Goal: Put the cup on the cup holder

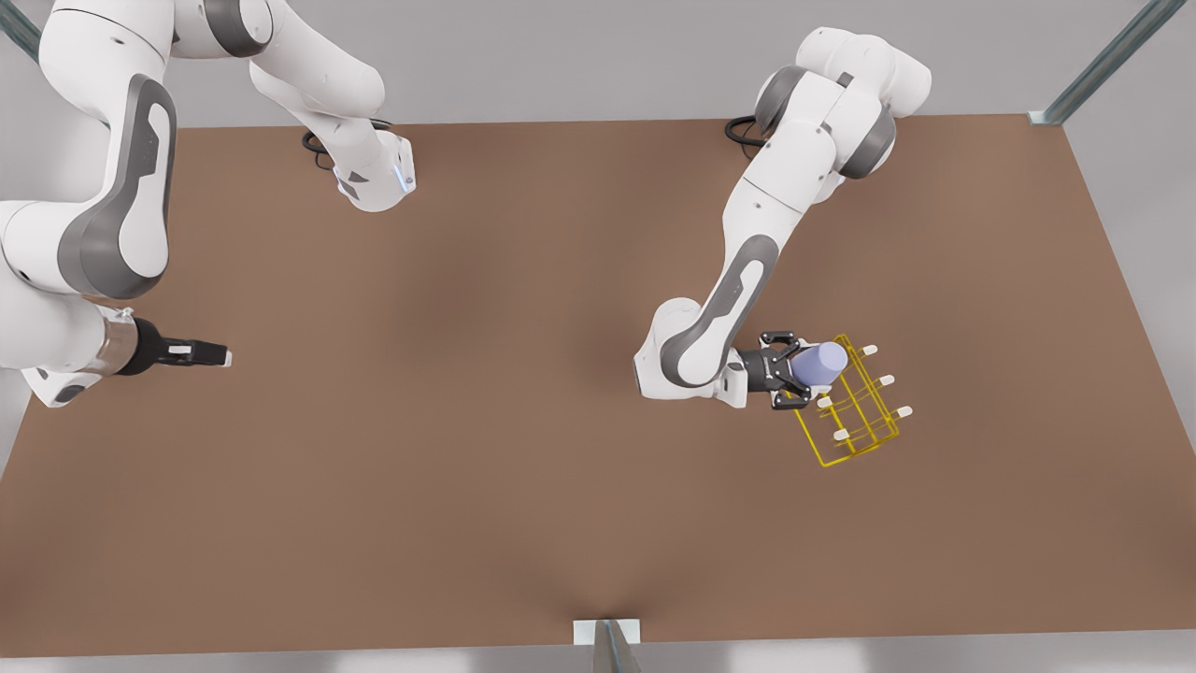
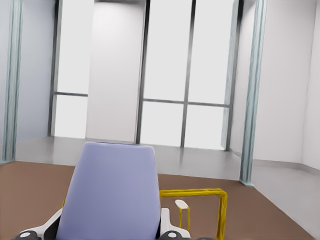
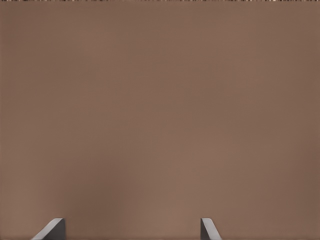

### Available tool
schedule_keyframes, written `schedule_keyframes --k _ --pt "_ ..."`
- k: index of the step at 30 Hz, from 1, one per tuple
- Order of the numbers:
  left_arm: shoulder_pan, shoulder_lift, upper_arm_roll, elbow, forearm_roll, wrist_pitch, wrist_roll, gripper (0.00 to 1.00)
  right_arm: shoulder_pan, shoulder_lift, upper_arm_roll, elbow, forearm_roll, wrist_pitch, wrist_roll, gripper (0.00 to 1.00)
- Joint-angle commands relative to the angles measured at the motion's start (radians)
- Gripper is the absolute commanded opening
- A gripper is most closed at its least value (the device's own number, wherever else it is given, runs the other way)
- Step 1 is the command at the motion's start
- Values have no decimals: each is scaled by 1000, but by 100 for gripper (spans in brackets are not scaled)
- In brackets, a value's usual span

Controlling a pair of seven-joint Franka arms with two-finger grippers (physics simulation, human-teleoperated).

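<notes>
The left gripper [image 1: 792, 372] is clamping the cup [image 1: 818, 364] between its fingers, seemingly just over the cup holder [image 1: 855, 416]. The right gripper [image 1: 217, 355] is waiting, fingers spread, above the brown table [image 1: 467, 421].

Plenty of bare brown table [image 1: 486, 449] across the middle and toward the front view's left, wide open for passing through. Crowded over at the front view's right though: yellow cup holder [image 1: 855, 416] with white-capped prongs sticking up, and the left gripper [image 1: 790, 371] clamped on the cup [image 1: 820, 363], parked right over the rack's near corner. Tight gaps between prongs. Right gripper [image 1: 213, 355] hanging low over open table at the far left edge, fingers [image 3: 52, 229] spread, nothing but tabletop beneath.
</notes>
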Motion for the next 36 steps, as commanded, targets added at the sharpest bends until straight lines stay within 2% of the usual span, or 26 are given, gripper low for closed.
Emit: schedule_keyframes --k 1,12,14,18,26,27,29,30,31,32,34,36 --pt "0 0 0 -2 2 4 -9 72 3 -1 0 1 0 12 -3 100" --pt "3 14 -1 -15 -4 27 -56 72 26 -13 11 2 -10 132 2 100" --pt "3 14 -1 -15 -6 28 -56 100 26 -27 14 5 -9 124 2 100" --pt "-1 14 -1 -15 -7 33 -56 100 89 -18 25 1 -95 278 13 100" --pt "-31 15 -32 -15 -47 33 -70 100 23 -7 22 -2 -92 304 -55 100" --pt "-67 14 -55 -15 -64 34 -70 100 0 -7 22 -2 -87 301 -69 100" --pt "-100 11 -187 0 -64 56 -70 100 3 -4 22 -4 -87 301 -69 100" --pt "-90 -18 -288 20 -84 56 -70 100 3 -4 22 -4 -87 304 -69 100" --pt "-89 -45 -340 93 -114 60 -67 100 0 -4 22 -4 -87 302 -72 100" --pt "-63 -87 -424 308 -179 56 8 100 -2 -4 22 -8 -87 307 -72 100" --pt "121 -219 -569 364 -280 146 200 100 -2 2 22 -8 -87 310 -72 100" --pt "390 -223 -789 393 -377 148 525 100 -3 4 22 -8 -87 310 -72 100"
